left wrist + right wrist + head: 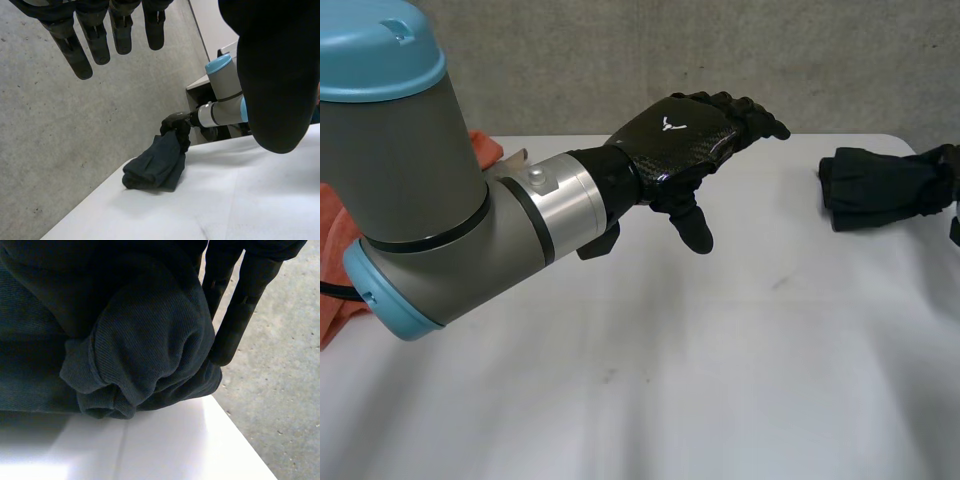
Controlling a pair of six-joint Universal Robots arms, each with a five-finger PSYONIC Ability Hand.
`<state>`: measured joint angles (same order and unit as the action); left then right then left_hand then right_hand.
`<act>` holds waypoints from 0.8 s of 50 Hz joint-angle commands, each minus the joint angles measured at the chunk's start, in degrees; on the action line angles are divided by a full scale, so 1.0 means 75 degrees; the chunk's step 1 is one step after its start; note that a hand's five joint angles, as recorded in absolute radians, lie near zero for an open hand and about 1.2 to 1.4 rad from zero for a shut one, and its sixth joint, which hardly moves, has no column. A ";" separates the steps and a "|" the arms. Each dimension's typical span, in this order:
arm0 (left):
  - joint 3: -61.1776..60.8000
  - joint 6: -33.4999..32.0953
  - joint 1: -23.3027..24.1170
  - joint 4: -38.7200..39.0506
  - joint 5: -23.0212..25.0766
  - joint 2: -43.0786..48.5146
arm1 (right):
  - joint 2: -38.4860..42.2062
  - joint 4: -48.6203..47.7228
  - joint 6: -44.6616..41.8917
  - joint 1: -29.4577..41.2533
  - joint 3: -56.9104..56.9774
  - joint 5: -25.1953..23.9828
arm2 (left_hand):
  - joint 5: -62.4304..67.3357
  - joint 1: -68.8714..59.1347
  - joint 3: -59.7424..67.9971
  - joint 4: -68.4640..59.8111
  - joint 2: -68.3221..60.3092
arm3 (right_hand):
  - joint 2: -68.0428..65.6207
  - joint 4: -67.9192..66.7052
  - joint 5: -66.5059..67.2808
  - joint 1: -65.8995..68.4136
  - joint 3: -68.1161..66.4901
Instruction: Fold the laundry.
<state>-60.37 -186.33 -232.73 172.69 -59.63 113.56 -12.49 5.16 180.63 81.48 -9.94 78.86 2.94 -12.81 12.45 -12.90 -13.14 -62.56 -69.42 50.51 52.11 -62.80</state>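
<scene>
Hovering over the white table, the left hand is released and empty, fingers straight, a crumpled orange cloth behind its arm. Well beyond its fingertips the bunched dark blue ribbed garment lies on the table, its far end grasped by the right hand; its long axis runs from that grip toward the left hand, loose end pointing at it. Since the hold is on a wad beside the table's edge, a pull could keep it balled or drag it off.
</scene>
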 commanded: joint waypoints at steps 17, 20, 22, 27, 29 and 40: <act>-0.0049 0.0012 0.0070 0.0014 -0.0007 0.0011 | -0.0372 -0.0804 -0.2217 -0.0387 -0.0711 0.1485 | 0.0467 -0.0484 0.0532 -0.0471 -0.0439 | 0.7009 0.7923 -0.6735 -0.5615 0.7040; -0.0060 0.0012 0.0082 0.0014 -0.0007 -0.0013 | -0.1063 -0.1144 -0.2252 -0.0282 -0.1613 0.1392 | 0.0467 -0.0484 0.0532 -0.0471 -0.0439 | 0.7009 0.7923 -0.6735 -0.5615 0.7040; -0.0060 0.0012 0.0082 0.0014 -0.0018 -0.0025 | -0.1731 -0.1484 -0.2299 -0.0165 -0.2515 0.1286 | 0.0467 -0.0484 0.0532 -0.0471 -0.0439 | 0.7009 0.7923 -0.6735 -0.5615 0.7040; -0.0095 0.0024 0.0070 0.0002 -0.0135 -0.0165 | -0.3417 -0.2620 -0.2369 0.0023 -0.4858 0.0795 | 0.0467 -0.0484 0.0532 -0.0471 -0.0439 | 0.7009 0.7923 -0.6735 -0.5615 0.7040; -0.0107 0.0024 0.0047 0.0003 -0.0264 -0.0258 | -0.4390 -0.3252 -0.2567 0.0186 -0.6251 0.0292 | 0.0467 -0.0484 0.0532 -0.0471 -0.0439 | 0.7009 0.7923 -0.6735 -0.5615 0.7040; -0.0025 -0.0175 -0.1474 0.0669 -0.3051 -0.0798 | -0.7298 -0.4076 -0.4325 0.1300 -1.0660 -0.2697 | 0.0422 -0.0439 0.0487 -0.0426 -0.0395 | 0.7009 0.7923 -0.6735 -0.5615 0.7040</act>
<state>-60.84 -186.49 -234.84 173.83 -68.98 109.70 -57.95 -25.80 156.52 86.39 -75.19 71.33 2.94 -12.81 12.46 -12.90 -13.14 -11.93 -12.26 2.75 12.66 -11.81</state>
